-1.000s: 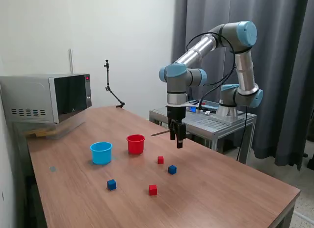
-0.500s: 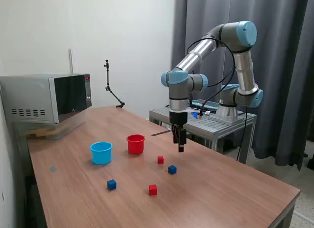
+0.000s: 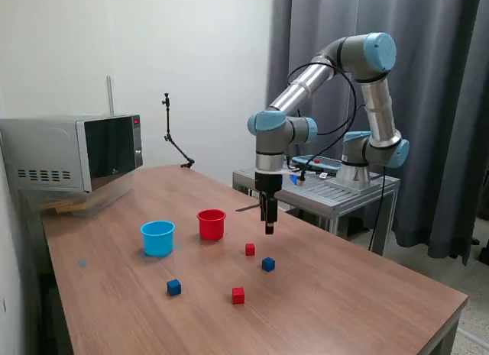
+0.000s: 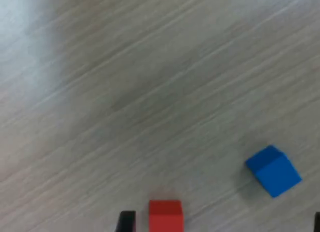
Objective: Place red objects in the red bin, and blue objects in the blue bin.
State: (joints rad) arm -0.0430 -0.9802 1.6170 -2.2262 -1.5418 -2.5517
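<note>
- the nearest red cube (image 3: 238,295) sits toward the table's front edge in the exterior view, flat on one face; a cube has no long axis to speak of.
- a dark blue cube (image 3: 174,287) lies to that view's left of it, well apart.
- a second blue cube (image 3: 268,264) and a second red cube (image 3: 250,250) sit just beside each other further back; the wrist view shows this blue cube (image 4: 273,170) lined up with the wood grain and the red cube (image 4: 165,215) lying squarer to the frame.
- the gripper (image 3: 269,228) hangs straight down above the table (image 3: 367,301), off the surface, a little behind the second red cube; the arm's forearm slopes down from a high elbow.
- its jaws are wide open: the exterior view shows them edge-on, the wrist view dark fingertips (image 4: 127,222) far apart.
- compared with half a second ago, the gripper has shifted toward the exterior view's left and slightly down; the cubes and cups have not moved.
- the red cup (image 3: 212,224) and the light blue cup (image 3: 157,237) stand upright beyond, mouths up, near each other.
</note>
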